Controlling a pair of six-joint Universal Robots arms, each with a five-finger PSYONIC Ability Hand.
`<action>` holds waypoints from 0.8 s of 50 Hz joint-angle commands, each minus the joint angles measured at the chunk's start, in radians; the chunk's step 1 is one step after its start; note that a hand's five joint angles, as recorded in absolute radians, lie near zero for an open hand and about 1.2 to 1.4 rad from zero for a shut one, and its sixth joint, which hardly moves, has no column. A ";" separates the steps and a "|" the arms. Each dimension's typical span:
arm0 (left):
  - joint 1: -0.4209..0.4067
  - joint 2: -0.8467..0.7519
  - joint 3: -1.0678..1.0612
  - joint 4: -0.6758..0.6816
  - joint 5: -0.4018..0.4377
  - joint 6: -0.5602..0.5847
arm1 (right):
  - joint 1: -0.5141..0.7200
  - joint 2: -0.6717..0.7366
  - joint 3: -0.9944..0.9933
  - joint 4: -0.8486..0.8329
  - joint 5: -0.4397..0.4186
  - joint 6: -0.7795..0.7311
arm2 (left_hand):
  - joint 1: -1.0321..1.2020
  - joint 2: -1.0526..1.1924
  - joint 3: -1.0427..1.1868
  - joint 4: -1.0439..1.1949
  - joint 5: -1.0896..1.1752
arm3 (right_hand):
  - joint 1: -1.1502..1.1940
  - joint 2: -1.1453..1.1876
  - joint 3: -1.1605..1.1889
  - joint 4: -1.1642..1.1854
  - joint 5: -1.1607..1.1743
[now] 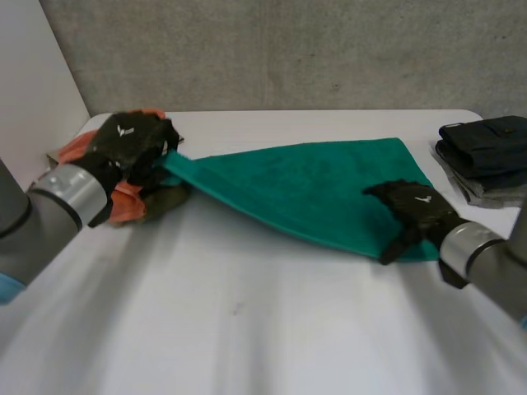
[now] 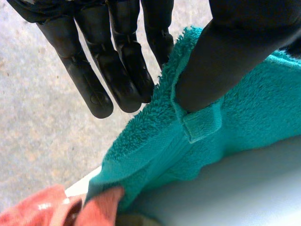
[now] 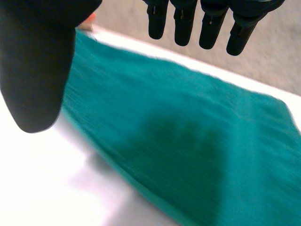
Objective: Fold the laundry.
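A teal towel lies stretched across the white table, its left corner lifted off the surface. My left hand holds that corner above a pile of other laundry. In the left wrist view, the left hand pinches the towel's hemmed edge between thumb and straight fingers. My right hand hovers over the towel's near right corner. In the right wrist view its fingers are straight and spread, with the thumb apart, above the flat towel and gripping nothing.
An orange cloth and an olive cloth are heaped under my left hand at the table's left edge; the orange cloth also lies below the held corner. A stack of dark folded clothes sits at the far right.
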 commanded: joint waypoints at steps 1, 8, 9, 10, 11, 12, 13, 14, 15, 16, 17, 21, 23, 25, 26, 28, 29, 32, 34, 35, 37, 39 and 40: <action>-0.058 0.012 0.189 -0.176 -0.041 -0.009 | 0.239 -0.043 0.078 -0.228 0.187 0.280 | 0.260 0.198 0.202 0.193 0.234 | -0.065 -0.035 -0.037 -0.039 -0.048; -0.099 0.027 0.307 -0.263 -0.072 -0.039 | 0.298 0.116 -0.012 -0.346 0.376 0.274 | 0.260 0.198 0.202 0.193 0.234 | -0.065 -0.035 -0.037 -0.039 -0.048; -0.102 0.032 0.315 -0.269 -0.075 -0.046 | 0.296 0.136 -0.029 -0.343 0.389 0.269 | 0.260 0.198 0.202 0.193 0.234 | -0.065 -0.035 -0.037 -0.039 -0.048; -0.107 0.042 0.327 -0.277 -0.078 -0.063 | 0.289 0.174 -0.067 -0.337 0.405 0.259 | 0.260 0.198 0.202 0.193 0.234 | -0.065 -0.035 -0.037 -0.039 -0.048; -0.108 0.047 0.332 -0.279 -0.079 -0.071 | 0.282 0.190 -0.084 -0.331 0.412 0.255 | 0.260 0.198 0.202 0.193 0.234 | -0.065 -0.035 -0.037 -0.039 -0.048; -0.110 0.053 0.336 -0.279 -0.079 -0.081 | 0.272 0.204 -0.099 -0.323 0.422 0.249 | 0.260 0.198 0.202 0.193 0.234 | -0.059 -0.030 -0.031 -0.033 -0.043; -0.110 0.069 0.344 -0.279 -0.082 -0.100 | 0.256 0.219 -0.115 -0.316 0.433 0.240 | 0.260 0.198 0.202 0.193 0.234 | -0.024 0.006 0.004 0.002 -0.007; -0.108 0.076 0.346 -0.279 -0.084 -0.109 | 0.227 0.242 -0.144 -0.300 0.454 0.225 | 0.260 0.198 0.202 0.193 0.234 | 0.075 0.105 0.103 0.101 0.092; -0.105 0.085 0.346 -0.279 -0.086 -0.118 | 0.212 0.250 -0.156 -0.291 0.467 0.216 | 0.260 0.198 0.202 0.193 0.234 | 0.129 0.158 0.156 0.154 0.145; -0.101 0.104 0.341 -0.279 -0.086 -0.129 | 0.195 0.253 -0.167 -0.282 0.481 0.203 | 0.260 0.198 0.202 0.193 0.234 | 0.176 0.205 0.203 0.201 0.192; -0.096 0.113 0.341 -0.279 -0.087 -0.135 | 0.155 0.256 -0.184 -0.264 0.505 0.171 | 0.260 0.198 0.202 0.193 0.234 | 0.229 0.258 0.256 0.254 0.245; -0.049 0.151 0.326 -0.274 -0.076 -0.146 | 0.054 0.247 -0.204 -0.224 0.519 0.082 | 0.260 0.198 0.202 0.193 0.234 | 0.340 0.369 0.367 0.366 0.356; -0.033 0.158 0.320 -0.273 -0.067 -0.146 | 0.017 0.237 -0.207 -0.214 0.507 0.050 | 0.260 0.198 0.202 0.193 0.234 | 0.460 0.490 0.488 0.486 0.477; -0.015 0.162 0.303 -0.279 -0.046 -0.143 | -0.037 0.221 -0.204 -0.205 0.459 -0.001 | 0.260 0.198 0.202 0.193 0.234 | 1.104 1.133 1.131 1.129 1.120; -0.010 0.162 0.297 -0.280 -0.038 -0.143 | -0.052 0.216 -0.205 -0.202 0.435 -0.017 | 0.260 0.198 0.202 0.193 0.234 | 1.157 1.186 1.184 1.182 1.173; 0.001 0.162 0.274 -0.289 -0.011 -0.141 | -0.078 0.196 -0.196 -0.179 0.340 -0.072 | 0.260 0.198 0.202 0.193 0.234 | 1.157 1.187 1.185 1.183 1.173; 0.002 0.162 0.266 -0.294 -0.004 -0.140 | -0.083 0.184 -0.190 -0.167 0.309 -0.091 | 0.260 0.198 0.202 0.193 0.234 | 1.157 1.187 1.185 1.183 1.173; 0.013 0.164 0.231 -0.320 0.010 -0.125 | -0.096 0.098 -0.178 -0.107 0.210 -0.161 | 0.260 0.198 0.202 0.193 0.234 | 1.157 1.187 1.185 1.183 1.173; 0.027 0.165 0.217 -0.338 0.019 -0.111 | -0.107 0.029 -0.181 -0.061 0.176 -0.203 | 0.260 0.198 0.202 0.193 0.234 | 1.157 1.187 1.185 1.183 1.173; 0.043 0.170 0.205 -0.363 0.022 -0.089 | -0.113 -0.006 -0.184 -0.031 0.163 -0.228 | 0.260 0.198 0.202 0.193 0.234 | 1.157 1.187 1.185 1.183 1.173; 0.062 0.181 0.192 -0.394 0.025 -0.065 | -0.149 -0.121 -0.210 0.098 0.133 -0.306 | 0.260 0.198 0.202 0.193 0.234 | 1.157 1.187 1.185 1.183 1.173; 0.092 0.205 0.182 -0.461 0.034 -0.014 | -0.185 -0.181 -0.247 0.198 0.114 -0.362 | 0.260 0.198 0.202 0.193 0.234 | 1.157 1.187 1.185 1.183 1.173; 0.100 0.214 0.179 -0.483 0.039 0.001 | -0.227 -0.218 -0.291 0.294 0.093 -0.427 | 0.260 0.198 0.202 0.193 0.234 | 1.157 1.187 1.185 1.183 1.173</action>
